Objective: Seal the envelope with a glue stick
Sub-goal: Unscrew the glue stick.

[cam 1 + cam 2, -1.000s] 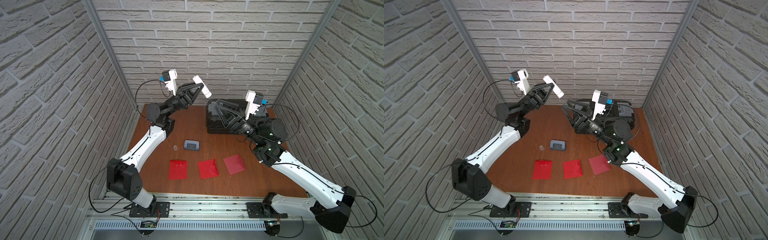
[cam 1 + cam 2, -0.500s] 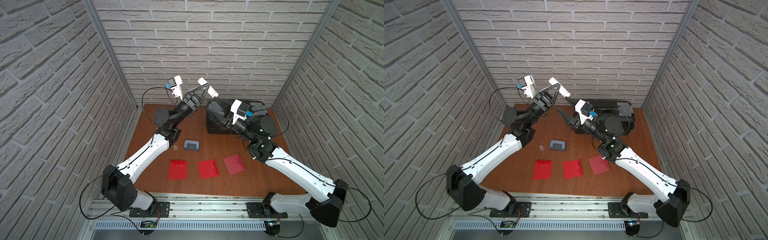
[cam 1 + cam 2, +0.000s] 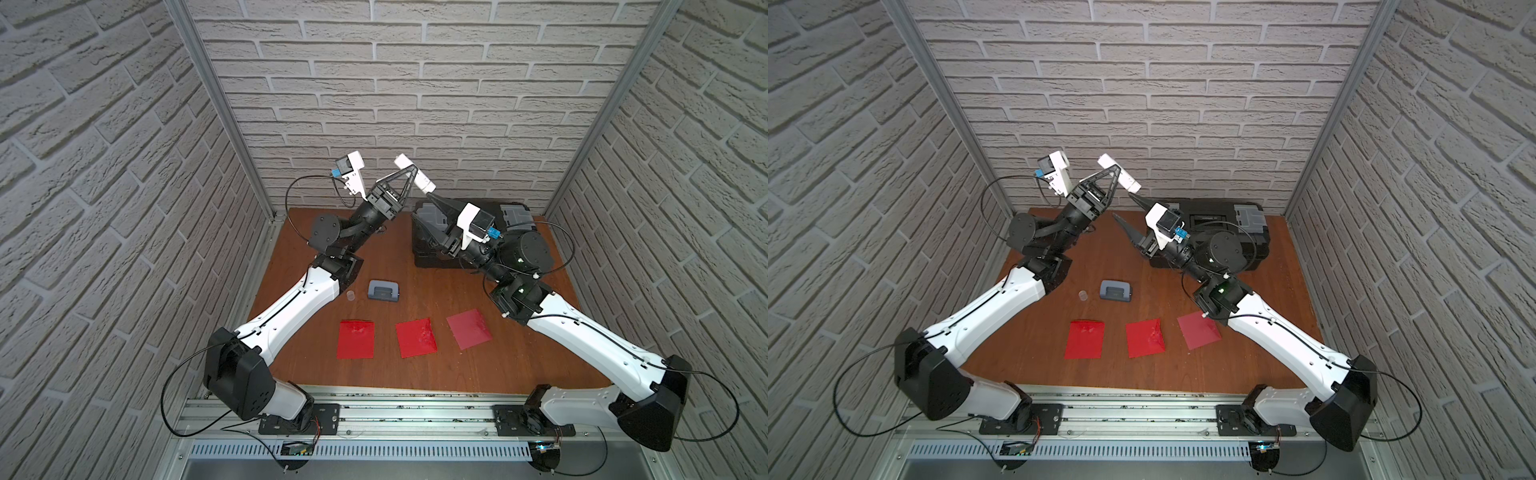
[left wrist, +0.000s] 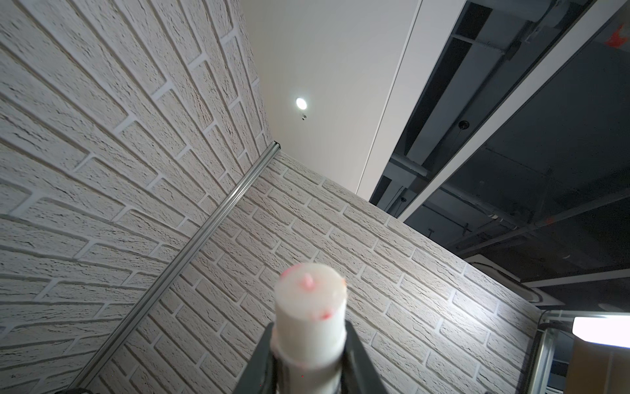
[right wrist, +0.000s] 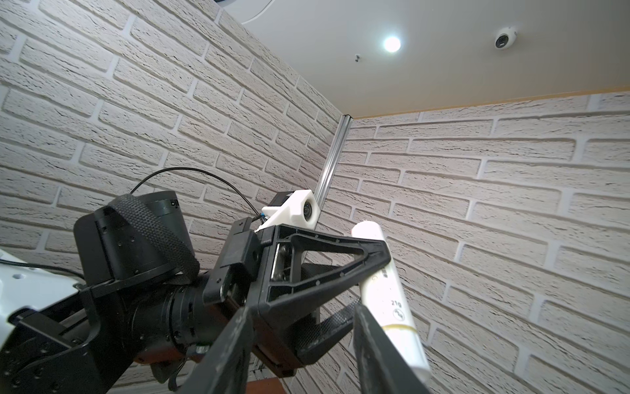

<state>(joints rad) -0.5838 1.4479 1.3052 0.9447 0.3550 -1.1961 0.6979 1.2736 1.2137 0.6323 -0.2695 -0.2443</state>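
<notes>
Left gripper pinches the stick; I fear the right gripper, jaws apart, closes off-centre, knocking it loose

Three red square envelopes, one grey-blue hole punch, one clear cap, one white cylindrical glue stick, one black case.

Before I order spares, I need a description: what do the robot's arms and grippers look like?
The left arm and right arm have white shells with black joints and bases, and thin black cables looped alongside. The left gripper and right gripper have black fingers shaped as hollow triangles. Each wrist carries a white camera mount with a blue connector.
</notes>
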